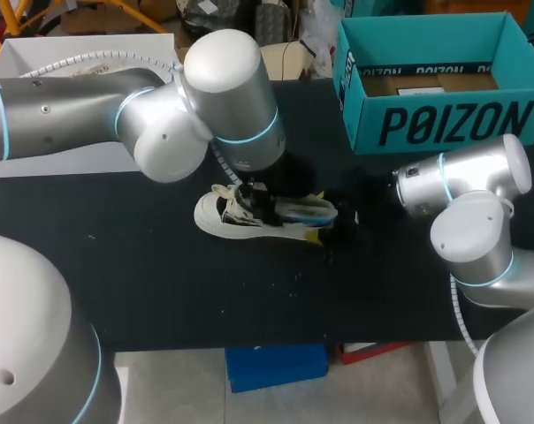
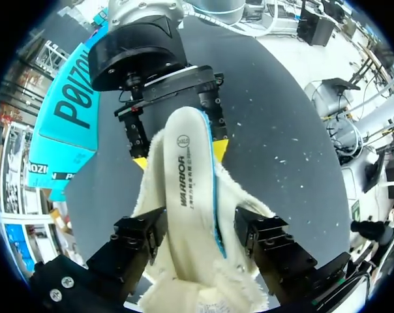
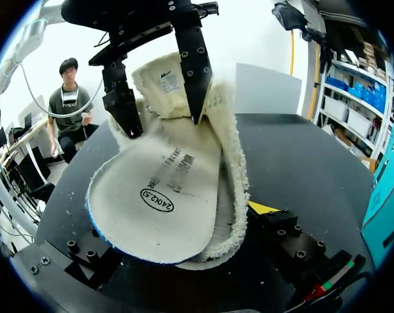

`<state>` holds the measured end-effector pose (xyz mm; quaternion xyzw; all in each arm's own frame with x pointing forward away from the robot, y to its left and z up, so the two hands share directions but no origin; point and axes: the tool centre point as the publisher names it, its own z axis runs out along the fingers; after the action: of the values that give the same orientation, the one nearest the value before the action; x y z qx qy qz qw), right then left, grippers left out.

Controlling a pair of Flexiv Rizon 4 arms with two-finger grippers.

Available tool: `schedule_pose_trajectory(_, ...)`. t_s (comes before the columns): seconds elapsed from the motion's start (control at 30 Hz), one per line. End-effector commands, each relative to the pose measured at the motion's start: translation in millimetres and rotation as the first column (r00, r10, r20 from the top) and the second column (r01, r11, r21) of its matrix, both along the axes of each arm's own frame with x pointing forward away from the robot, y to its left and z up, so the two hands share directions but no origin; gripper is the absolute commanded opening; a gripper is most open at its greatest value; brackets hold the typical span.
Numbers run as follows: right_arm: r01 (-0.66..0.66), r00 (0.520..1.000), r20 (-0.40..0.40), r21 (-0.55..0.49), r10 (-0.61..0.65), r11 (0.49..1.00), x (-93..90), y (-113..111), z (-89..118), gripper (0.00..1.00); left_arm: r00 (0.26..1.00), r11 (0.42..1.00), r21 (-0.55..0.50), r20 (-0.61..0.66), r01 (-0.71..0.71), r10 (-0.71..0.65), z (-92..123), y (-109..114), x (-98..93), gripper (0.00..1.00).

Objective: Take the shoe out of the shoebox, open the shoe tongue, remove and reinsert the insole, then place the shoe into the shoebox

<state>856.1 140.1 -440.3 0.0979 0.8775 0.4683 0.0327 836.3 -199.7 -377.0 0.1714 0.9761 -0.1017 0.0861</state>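
Observation:
A white fleece-lined shoe [image 1: 227,216] stands on its sole mid-table. Its cream insole [image 2: 187,189] rests in the opening, heel end sticking out past the rim. My left gripper [image 1: 254,201] hangs over the shoe's mouth, open. Its black fingers [image 2: 141,238] flank the insole and fleece [image 2: 239,195]; from the right wrist view its tips [image 3: 133,127] stand apart just above the insole [image 3: 158,195]. My right gripper [image 1: 333,221] is at the heel, yellow tips [image 2: 220,147] pressed on both sides of the shoe [image 3: 229,143]. The teal shoebox [image 1: 444,124] stands open at the back right.
A white box [image 1: 37,57] sits at the back left, partly behind my left arm. The black table [image 1: 161,291] stretches bare toward the front edge. My right arm's elbow [image 1: 470,234] stands near the table's right side, below the shoebox [image 2: 70,111].

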Motion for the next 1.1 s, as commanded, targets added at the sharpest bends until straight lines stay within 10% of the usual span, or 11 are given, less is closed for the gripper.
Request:
schedule_pose_trajectory(0.03,0.0,1.0,-0.002,0.0,0.0,1.0,1.0,0.5,-1.2,0.0,1.0,1.0,0.002,0.006,0.009,-0.009,-12.8,-8.8,1.2,0.63)
schedule_pose_trajectory(1.0,0.0,1.0,-0.002,0.0,0.0,1.0,1.0,0.5,-1.2,0.0,0.997,0.998,-0.053,0.078,0.027,-0.023,-14.9,-52.9,18.0,0.48)
schedule_pose_trajectory(1.1,0.0,1.0,-0.002,0.0,0.0,1.0,1.0,0.5,-1.2,0.0,0.997,0.998,-0.051,0.08,0.021,-0.017,-13.8,-51.5,17.6,0.0)
